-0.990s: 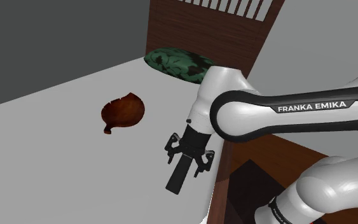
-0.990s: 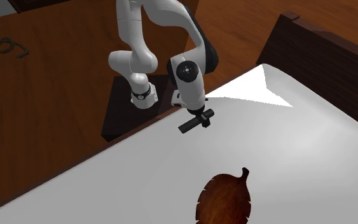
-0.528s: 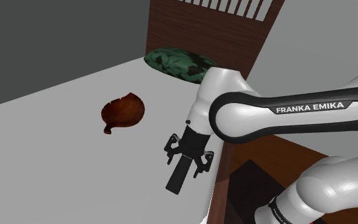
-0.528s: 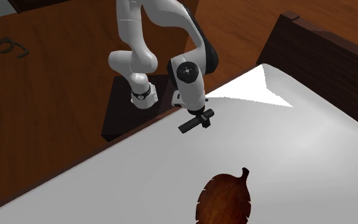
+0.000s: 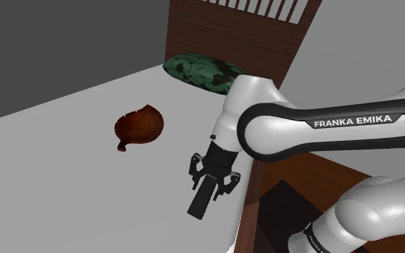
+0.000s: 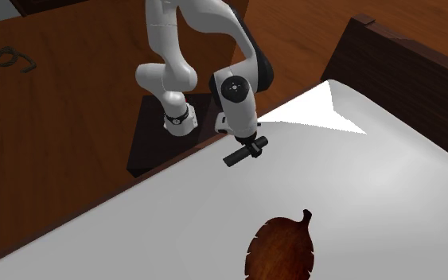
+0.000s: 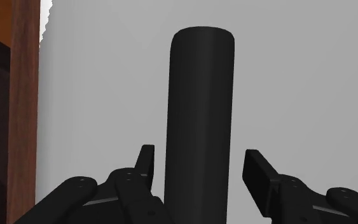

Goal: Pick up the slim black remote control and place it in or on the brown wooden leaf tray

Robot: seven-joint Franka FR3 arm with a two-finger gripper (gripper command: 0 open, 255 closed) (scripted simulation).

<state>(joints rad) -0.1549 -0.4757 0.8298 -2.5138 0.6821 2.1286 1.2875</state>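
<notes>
One slim black remote [image 7: 201, 95], plain, round-ended, between spread tool [image 7: 200, 156]

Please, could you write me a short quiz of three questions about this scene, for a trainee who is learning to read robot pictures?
1. True or false: the pincer is shut on the black remote.
2. Where is the brown leaf tray? A: on the white surface, apart from the remote. B: under the remote. C: held in the air by the arm.
3. Fill in: the patterned cushion at the far end of the surface is dark ____ in colour.

Key: 1 false, it stands open around the remote without touching it; 2 A; 3 green.
</notes>
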